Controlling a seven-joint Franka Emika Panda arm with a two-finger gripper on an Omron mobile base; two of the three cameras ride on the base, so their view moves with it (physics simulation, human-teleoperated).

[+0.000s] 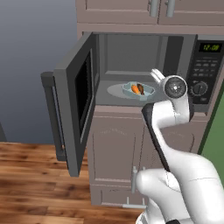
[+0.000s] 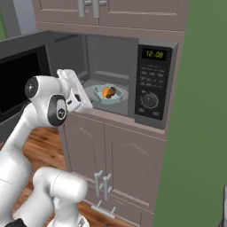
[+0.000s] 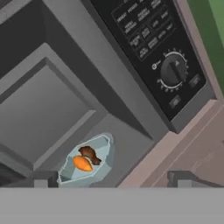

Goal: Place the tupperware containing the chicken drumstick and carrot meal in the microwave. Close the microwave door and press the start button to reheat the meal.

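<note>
Tupperware [image 1: 138, 90] w/ carrot [image 1: 135, 89] & chicken drumstick [image 1: 141, 88] sits inside microwave [image 1: 131, 57]; microwave door [image 1: 76, 103] open; gripper [image 3: 113, 178] empty, jaws wide apart.

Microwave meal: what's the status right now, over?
Gripper open, empty. Tupperware with carrot and drumstick on turntable. Microwave door wide open. Nothing blocking.

Orange carrot [image 3: 82, 163], brown drumstick [image 3: 90, 154], seemingly pale-blue tupperware [image 3: 99, 168]

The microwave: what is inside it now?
Inside the microwave the tupperware sits on the round turntable plate, holding the carrot and drumstick. The tray covers the plate's middle.
</note>
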